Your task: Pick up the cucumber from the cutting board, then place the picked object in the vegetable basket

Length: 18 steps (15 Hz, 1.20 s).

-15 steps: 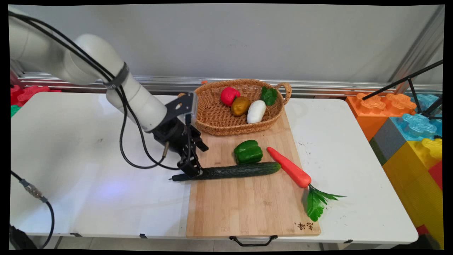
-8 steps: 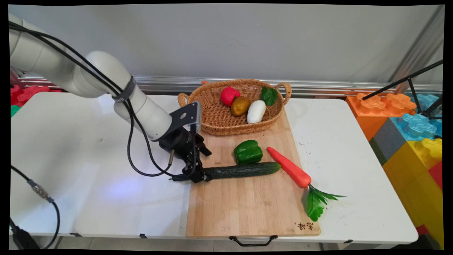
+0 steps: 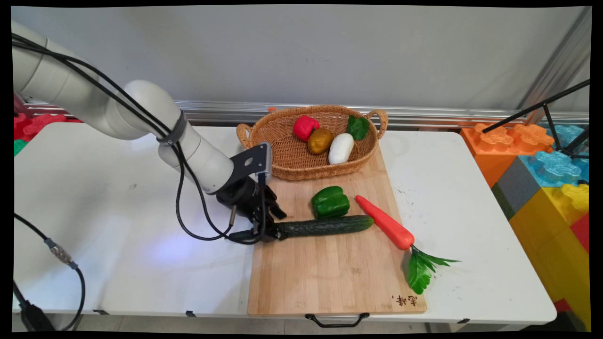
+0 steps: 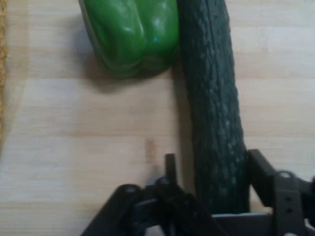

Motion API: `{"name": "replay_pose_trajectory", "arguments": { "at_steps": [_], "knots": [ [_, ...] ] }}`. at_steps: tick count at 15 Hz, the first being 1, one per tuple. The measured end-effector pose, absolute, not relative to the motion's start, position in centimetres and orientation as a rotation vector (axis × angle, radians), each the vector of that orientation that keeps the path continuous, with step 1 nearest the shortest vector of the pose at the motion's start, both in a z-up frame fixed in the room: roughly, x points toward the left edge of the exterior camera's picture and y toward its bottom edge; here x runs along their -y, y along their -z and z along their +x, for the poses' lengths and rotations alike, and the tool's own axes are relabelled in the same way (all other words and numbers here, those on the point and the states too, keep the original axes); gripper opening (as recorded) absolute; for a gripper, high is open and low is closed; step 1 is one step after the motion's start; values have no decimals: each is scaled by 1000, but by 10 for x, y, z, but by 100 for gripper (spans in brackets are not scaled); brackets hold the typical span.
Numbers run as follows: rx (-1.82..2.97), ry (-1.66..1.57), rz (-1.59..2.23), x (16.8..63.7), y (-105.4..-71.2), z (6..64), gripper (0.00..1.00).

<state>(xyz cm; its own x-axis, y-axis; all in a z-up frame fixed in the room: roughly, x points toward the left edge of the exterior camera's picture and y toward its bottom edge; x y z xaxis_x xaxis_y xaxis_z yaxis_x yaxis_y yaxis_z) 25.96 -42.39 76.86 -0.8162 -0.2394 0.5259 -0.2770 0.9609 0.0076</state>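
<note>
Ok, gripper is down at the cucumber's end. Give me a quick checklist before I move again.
1. Cucumber sits between the fingers of the gripper: ok.
2. Fingers closed firmly on it: not yet.
3. Cucumber lying flat on the board, not lifted: ok.
4. Clearance from the pepper: not ok, it lies right against the cucumber's side.
5. Carrot near the cucumber's far end: contact cannot tell.
6. Basket clear of the gripper: ok; it lies behind the hand, with a gap.

A bumpy, matt-skinned cucumber and glossy plastic-looking pepper lie on pale wood (a smooth-grained board).
</note>
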Motion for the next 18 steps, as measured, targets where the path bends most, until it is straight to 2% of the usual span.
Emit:
{"name": "replay_pose_trajectory", "arguments": {
  "at_steps": [4,7,13,18],
  "knots": [
    [2574,-77,356,420,-767,260,0],
    [2570,-39,332,416,-779,261,0],
    [2506,50,310,416,-839,267,0],
    [2432,13,336,442,-885,262,0]
  ]
}}
